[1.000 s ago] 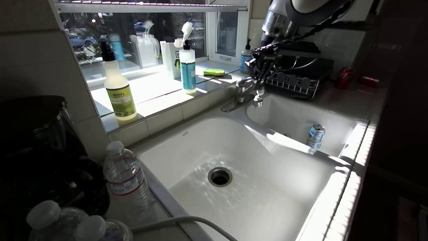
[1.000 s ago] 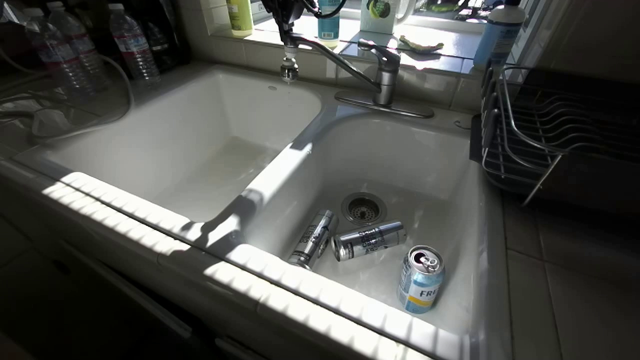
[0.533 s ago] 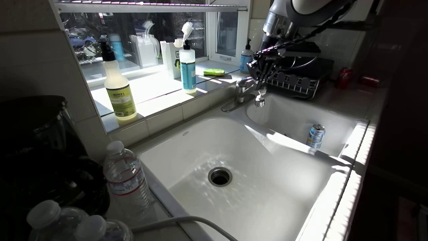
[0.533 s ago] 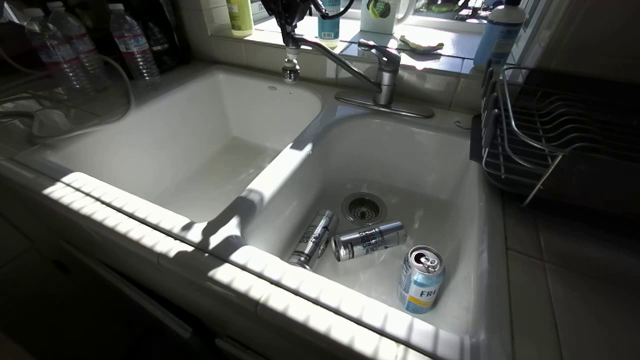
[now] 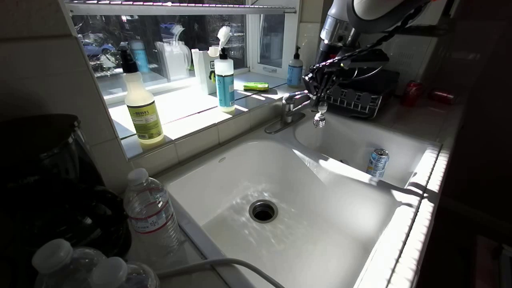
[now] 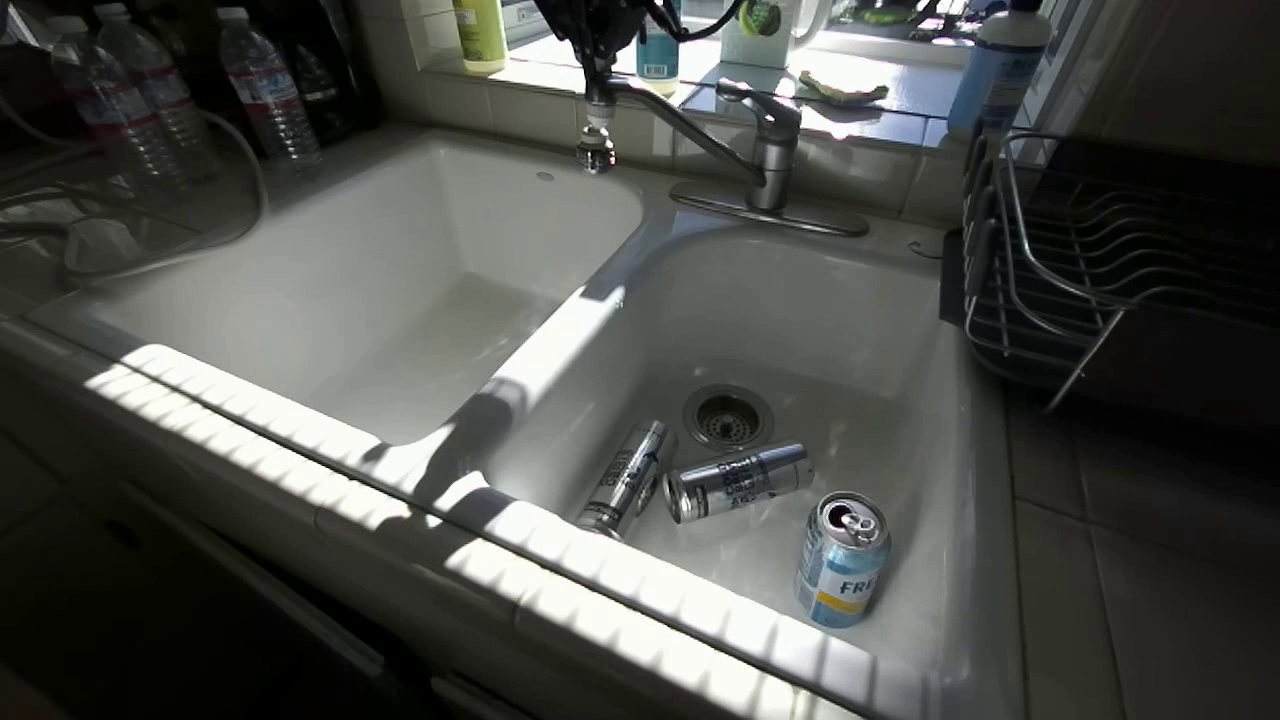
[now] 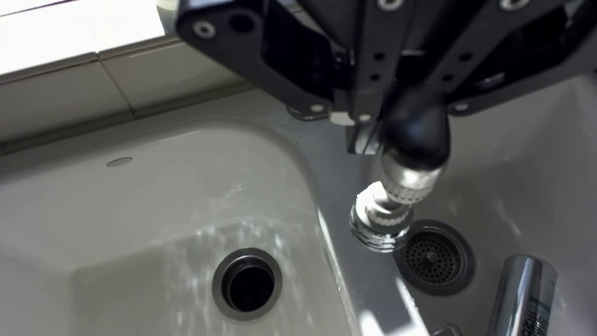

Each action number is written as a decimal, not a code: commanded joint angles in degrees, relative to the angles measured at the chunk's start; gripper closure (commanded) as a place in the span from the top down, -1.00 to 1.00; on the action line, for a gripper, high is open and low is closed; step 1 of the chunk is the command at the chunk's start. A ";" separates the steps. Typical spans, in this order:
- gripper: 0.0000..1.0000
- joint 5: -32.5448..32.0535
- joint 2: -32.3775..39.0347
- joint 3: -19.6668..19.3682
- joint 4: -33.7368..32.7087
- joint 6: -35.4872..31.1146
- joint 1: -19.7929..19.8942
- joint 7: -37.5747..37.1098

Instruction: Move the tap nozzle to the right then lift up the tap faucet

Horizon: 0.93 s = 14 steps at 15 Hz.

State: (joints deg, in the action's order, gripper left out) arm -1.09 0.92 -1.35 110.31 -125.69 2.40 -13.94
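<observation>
Tool (image 6: 598,84) touches tap nozzle (image 6: 690,128) abv dbl sink (image 6: 560,335) nr sunlit sill (image 5: 188,122)

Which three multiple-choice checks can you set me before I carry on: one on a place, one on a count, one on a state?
1. Where is the end effector?
A. At the outer end of the tap nozzle
B. Down in the dish rack
C. Resting on the windowsill

2. How many clear water bottles are in sight?
A. One
B. Five
C. Three

3. How is the light-blue can placed?
A. On its side
B. Upright
C. Upside down

Right letters:
1: A, as both exterior views show it at the downturned tip.
2: C, as three can be counted in both exterior views.
3: B, as its opened top faces up in an exterior view.
</observation>
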 commanded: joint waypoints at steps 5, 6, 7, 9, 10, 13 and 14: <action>-1.00 -2.56 -4.19 -2.75 5.39 0.73 1.87 7.91; -1.00 -2.71 -4.42 -3.01 5.71 0.75 2.03 8.59; -1.00 -2.96 -4.68 -3.28 5.93 0.81 2.24 8.97; -1.00 -3.02 -5.24 -3.91 6.26 0.88 2.80 10.21; -1.00 -3.31 -5.42 -4.16 6.46 0.84 3.09 10.70; -1.00 -3.06 -5.70 -5.16 7.20 -0.06 3.96 13.45; -1.00 -2.98 -5.77 -5.46 7.38 -0.25 4.16 14.42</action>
State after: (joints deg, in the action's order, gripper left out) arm -2.09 -2.36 -5.15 114.34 -125.71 4.75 -2.74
